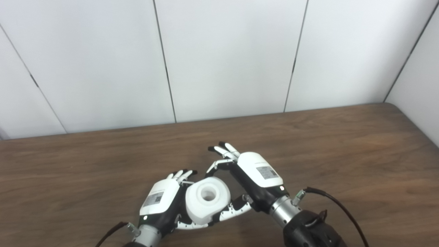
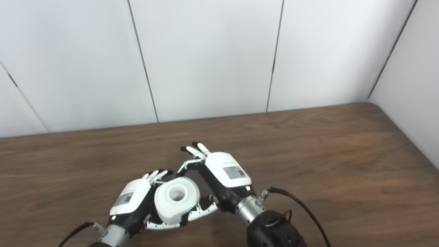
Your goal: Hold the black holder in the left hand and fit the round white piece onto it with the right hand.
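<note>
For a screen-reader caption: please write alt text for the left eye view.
Two robot hands cradle a round white piece with a centre hole above a brown wooden table: left hand beside it, right hand opposite. White wall panels behind.

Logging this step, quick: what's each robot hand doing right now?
Left robot hand: fingers stretched out beside the round white plastic piece.
Right robot hand: holding the piece between thumb and finger.
</note>
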Robot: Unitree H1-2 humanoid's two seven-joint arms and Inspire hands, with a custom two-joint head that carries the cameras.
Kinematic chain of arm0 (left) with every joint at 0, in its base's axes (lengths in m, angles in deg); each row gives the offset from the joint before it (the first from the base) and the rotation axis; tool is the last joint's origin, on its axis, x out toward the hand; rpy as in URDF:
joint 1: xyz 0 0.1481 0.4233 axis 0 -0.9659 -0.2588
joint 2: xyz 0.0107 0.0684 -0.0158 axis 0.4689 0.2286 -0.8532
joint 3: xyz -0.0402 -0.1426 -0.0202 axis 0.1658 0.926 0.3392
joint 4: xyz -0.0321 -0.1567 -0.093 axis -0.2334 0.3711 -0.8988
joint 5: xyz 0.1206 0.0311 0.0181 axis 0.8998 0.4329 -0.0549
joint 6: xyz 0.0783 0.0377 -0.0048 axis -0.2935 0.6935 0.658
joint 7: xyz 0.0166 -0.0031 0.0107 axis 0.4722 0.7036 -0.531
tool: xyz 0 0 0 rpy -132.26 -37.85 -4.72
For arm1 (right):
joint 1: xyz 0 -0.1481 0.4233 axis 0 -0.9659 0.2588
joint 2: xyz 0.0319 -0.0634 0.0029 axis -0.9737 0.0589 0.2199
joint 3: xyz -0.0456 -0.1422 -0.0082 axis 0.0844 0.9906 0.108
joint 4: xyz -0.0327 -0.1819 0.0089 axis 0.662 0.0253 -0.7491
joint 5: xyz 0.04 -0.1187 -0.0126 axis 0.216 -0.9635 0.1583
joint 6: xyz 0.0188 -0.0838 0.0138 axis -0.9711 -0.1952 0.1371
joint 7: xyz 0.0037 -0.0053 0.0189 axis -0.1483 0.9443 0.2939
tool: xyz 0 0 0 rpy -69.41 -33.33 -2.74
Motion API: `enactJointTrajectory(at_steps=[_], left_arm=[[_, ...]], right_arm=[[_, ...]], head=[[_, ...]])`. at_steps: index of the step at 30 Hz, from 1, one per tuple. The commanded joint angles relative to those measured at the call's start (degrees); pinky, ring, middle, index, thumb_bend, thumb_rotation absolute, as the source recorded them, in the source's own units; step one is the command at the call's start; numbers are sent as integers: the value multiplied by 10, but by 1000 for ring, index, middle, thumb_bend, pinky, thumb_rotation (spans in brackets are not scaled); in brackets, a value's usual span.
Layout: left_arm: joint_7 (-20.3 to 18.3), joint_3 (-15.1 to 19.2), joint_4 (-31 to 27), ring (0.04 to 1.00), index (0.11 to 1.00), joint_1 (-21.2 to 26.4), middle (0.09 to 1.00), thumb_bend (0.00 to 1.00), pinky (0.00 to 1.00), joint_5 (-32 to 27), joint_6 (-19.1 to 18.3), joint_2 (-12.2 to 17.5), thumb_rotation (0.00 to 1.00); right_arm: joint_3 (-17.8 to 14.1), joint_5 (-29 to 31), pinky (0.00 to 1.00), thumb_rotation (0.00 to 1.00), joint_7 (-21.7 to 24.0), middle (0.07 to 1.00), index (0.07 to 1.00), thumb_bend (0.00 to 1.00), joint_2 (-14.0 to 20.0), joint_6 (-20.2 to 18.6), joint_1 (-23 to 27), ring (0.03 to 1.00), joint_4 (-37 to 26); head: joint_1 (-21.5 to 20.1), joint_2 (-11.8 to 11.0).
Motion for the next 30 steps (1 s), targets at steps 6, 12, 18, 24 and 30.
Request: enactJointTrajectory(at_steps=[6,12,18,24,30], left_arm=[[15,-2,-19,978,481,14,931,516,1000,3,6,-7,50],[18,-2,-20,973,481,11,927,516,1000,3,8,-10,50],[17,-3,-18,978,481,11,929,516,1000,5,7,-11,50],[15,-4,-22,982,481,10,932,516,1000,5,3,-13,50],[17,-7,-24,982,482,8,932,516,1000,5,-1,-13,50]], right_arm=[[7,-36,865,144,40,931,479,506,-3,-16,15,994,-10],[4,-58,835,145,53,913,478,507,-2,-18,21,975,-2],[-3,-72,805,145,48,904,478,508,-4,-22,23,961,19],[-11,-69,771,144,33,897,480,507,-1,-21,26,947,46],[-17,-72,762,144,31,900,481,507,2,-34,33,946,79]], head=[[-3,1],[-3,1],[-4,0],[-4,0],[-4,0]])
